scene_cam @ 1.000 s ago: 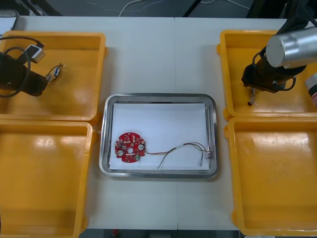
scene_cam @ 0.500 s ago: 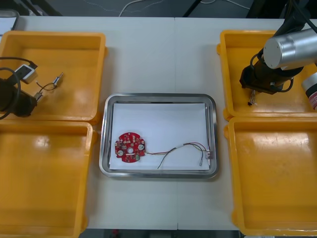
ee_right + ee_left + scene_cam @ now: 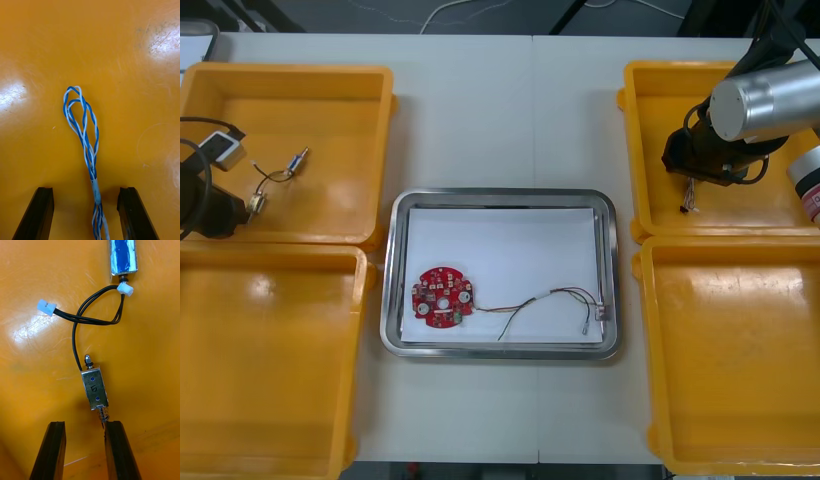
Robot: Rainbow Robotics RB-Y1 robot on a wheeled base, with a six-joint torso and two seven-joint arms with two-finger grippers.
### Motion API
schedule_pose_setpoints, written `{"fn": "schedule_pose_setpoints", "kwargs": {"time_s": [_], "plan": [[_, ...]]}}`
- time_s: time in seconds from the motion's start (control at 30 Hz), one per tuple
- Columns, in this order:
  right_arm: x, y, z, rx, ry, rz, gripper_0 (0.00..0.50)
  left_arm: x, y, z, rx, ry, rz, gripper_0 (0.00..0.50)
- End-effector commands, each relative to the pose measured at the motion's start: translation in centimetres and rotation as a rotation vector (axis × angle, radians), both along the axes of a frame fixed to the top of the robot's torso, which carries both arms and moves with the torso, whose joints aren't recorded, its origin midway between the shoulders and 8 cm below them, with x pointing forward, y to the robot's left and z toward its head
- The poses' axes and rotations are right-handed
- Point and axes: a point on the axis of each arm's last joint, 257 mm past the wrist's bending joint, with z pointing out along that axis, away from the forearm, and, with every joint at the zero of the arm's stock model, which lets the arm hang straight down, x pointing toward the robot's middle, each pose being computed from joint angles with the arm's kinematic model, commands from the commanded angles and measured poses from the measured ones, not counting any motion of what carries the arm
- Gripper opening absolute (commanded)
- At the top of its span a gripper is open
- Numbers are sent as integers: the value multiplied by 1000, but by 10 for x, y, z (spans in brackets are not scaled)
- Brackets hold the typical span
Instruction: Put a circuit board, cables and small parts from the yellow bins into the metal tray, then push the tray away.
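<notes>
right gripper (image 3: 84, 192) jaws spread, in yellow bin (image 3: 658, 110) at 2 o'clock of metal tray (image 3: 500, 193) | twisted blue and white cable (image 3: 83, 127) between its fingers, long axis along them | left gripper (image 3: 83, 426) jaws spread, at 10 o'clock, small metal part (image 3: 95, 388) just ahead

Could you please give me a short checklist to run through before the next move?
1. Twisted blue and white cable between the right gripper's open fingers: ok.
2. Right gripper low enough in the far right yellow bin: ok.
3. Small rectangular metal part between the left gripper's open fingers: not ok, just beyond their tips.
4. Free room in the shiny metal tray beside the round red circuit board: ok.
</notes>
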Motion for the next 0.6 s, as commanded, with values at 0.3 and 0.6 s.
{"fn": "schedule_pose_setpoints", "kwargs": {"time_s": [0.3, 0.6], "plan": [[5, 6, 9, -44, -4, 52, 0, 8, 18, 58, -24, -10, 88, 500], [-1, -20, 37, -152, 8, 187, 0, 28, 18, 65, -91, 4, 147, 500]]}}
